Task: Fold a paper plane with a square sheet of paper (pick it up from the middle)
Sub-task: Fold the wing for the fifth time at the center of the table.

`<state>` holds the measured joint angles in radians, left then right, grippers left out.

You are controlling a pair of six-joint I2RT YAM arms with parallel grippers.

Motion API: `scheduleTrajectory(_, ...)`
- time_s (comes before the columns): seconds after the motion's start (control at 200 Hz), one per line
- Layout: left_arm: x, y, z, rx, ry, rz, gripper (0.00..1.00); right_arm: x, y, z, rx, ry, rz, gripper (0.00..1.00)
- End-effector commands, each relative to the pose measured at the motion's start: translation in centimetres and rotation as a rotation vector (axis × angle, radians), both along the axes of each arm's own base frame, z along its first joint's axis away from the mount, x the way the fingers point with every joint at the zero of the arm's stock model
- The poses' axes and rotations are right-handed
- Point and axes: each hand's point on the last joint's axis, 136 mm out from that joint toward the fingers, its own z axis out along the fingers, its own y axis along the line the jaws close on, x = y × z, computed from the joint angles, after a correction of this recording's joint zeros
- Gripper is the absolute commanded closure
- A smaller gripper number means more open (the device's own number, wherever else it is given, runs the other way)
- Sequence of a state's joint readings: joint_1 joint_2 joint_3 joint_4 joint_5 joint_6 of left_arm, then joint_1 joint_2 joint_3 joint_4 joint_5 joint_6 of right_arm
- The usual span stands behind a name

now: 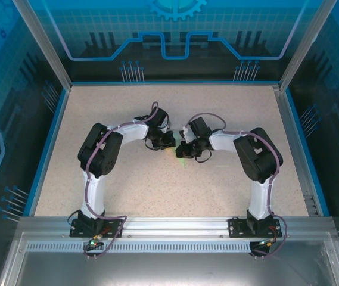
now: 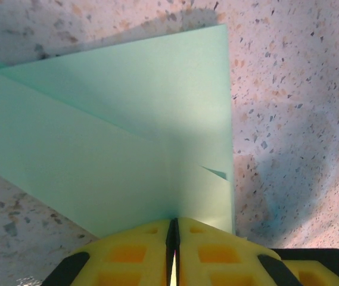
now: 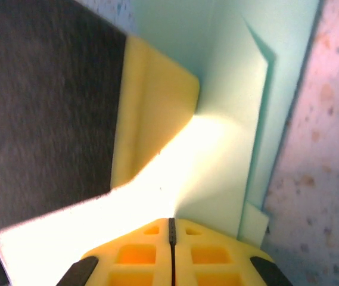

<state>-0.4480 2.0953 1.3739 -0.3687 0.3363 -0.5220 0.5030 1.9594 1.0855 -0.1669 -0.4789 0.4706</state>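
The top view looks steeply down from high behind; both wrist views sit close over one green paper (image 2: 127,137).

Mirrored pose: left arm (image 1: 100,152) and right arm (image 1: 258,156) bent inward.
Elbows out wide from the bases, forearms angled in toward each other, wrists dipped down, tips near one another. Slightly open over the paper (image 2: 127,131) edge: left gripper (image 2: 173,221), yellow fingers (image 2: 243,247) not quite together. Closed tight on the paper: right gripper (image 3: 171,220), just beside a finger of the left one.
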Motion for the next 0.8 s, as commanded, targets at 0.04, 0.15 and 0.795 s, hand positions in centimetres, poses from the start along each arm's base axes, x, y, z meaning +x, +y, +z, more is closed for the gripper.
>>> scheduleTrajectory(0.04, -1.3, 3.4, -4.5, 0.166, 0.094, 0.053, 0.88, -6.4, -3.2, -2.5, -0.105, 0.217, 0.038, 0.93)
scheduleTrajectory(0.15, -1.3, 3.5, -4.6, 0.165, 0.097, 0.057, 0.88, -7.5, -3.9, -2.7, -0.116, 0.236, 0.034, 0.93)
scheduleTrajectory(0.795, -0.9, 3.2, -4.3, 0.159, 0.086, 0.043, 0.88, -10.6, -6.0, -2.7, -0.148, 0.266, 0.008, 0.93)
